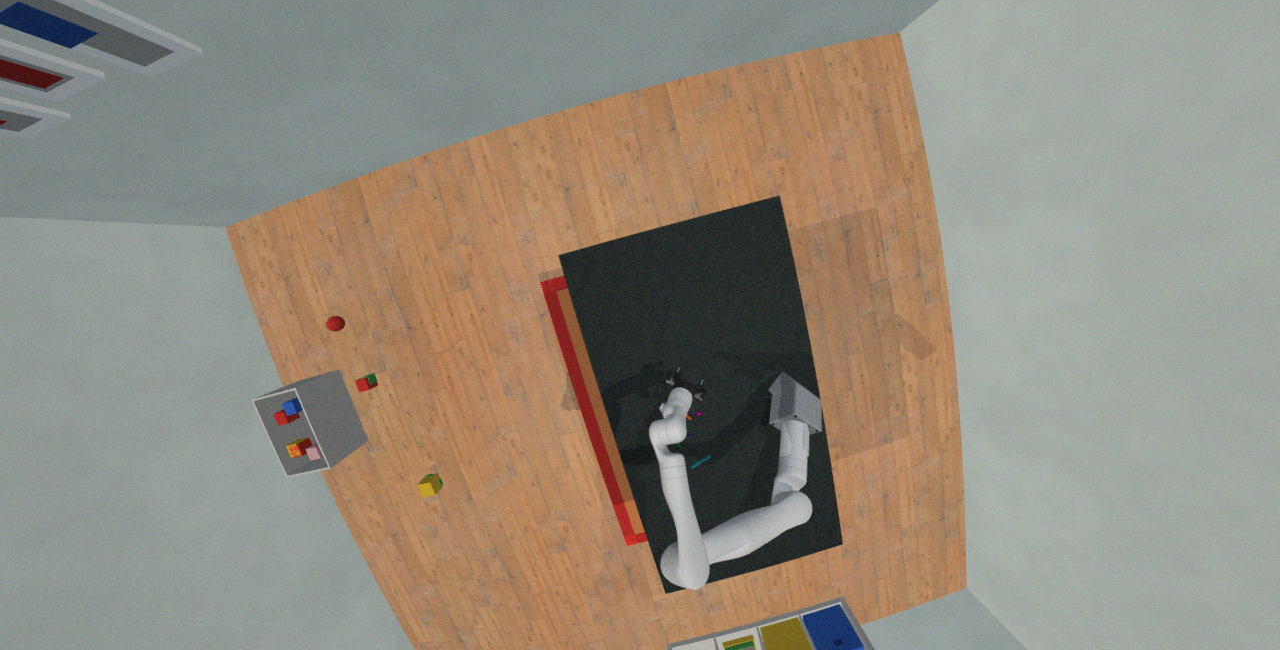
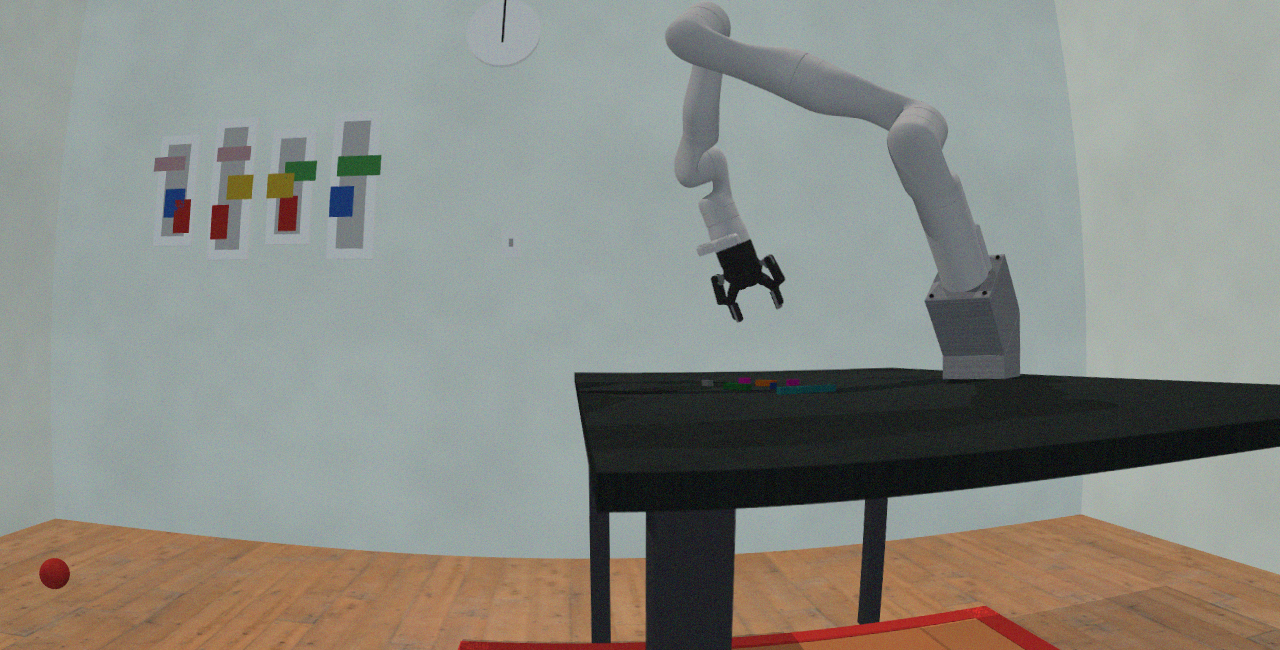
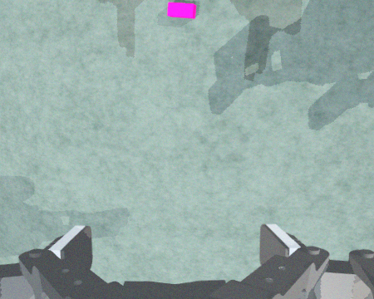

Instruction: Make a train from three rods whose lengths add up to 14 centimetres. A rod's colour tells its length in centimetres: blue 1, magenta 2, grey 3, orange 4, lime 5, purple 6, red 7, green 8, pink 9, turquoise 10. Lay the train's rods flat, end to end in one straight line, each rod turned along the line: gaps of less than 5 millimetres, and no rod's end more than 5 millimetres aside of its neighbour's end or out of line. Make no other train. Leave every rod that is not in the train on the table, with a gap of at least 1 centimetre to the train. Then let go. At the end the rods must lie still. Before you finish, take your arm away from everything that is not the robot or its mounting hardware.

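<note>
Claw (image 2: pixel 750 301) was held wide open and empty, high above the table (image 2: pixel 895 440), where the rods (image 2: pixel 769 385) lay scattered, so it should be lowered straight over one magenta rod (image 3: pixel 182 10).

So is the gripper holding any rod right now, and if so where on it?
Nothing is held. The gripper hangs open well above the table, and the two magenta rods lie on it, untouched.
</note>
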